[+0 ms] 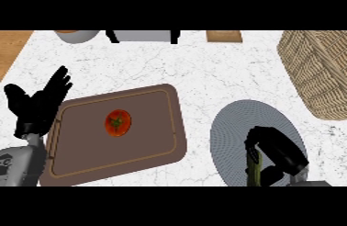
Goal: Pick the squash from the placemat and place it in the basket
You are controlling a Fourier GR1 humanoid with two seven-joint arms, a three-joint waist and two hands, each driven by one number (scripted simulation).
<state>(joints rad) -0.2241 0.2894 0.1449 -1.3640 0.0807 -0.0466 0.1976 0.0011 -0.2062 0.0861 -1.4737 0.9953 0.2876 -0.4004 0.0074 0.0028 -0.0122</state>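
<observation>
A grey oval placemat (234,124) lies on the white counter at lower right. On it my right hand (281,151) curls its fingers round a long green squash (255,167), of which only a thin strip shows beside the fingers. The wicker basket (318,73) stands at the right edge, up and to the right of the placemat. My left hand (37,103) rests open at the left edge, fingers up, beside the brown board.
A brown cutting board (136,142) at lower left carries a red tomato (118,122). Along the far edge sit a bowl (76,35), a grey and black object (143,36) and a small wooden block (224,36).
</observation>
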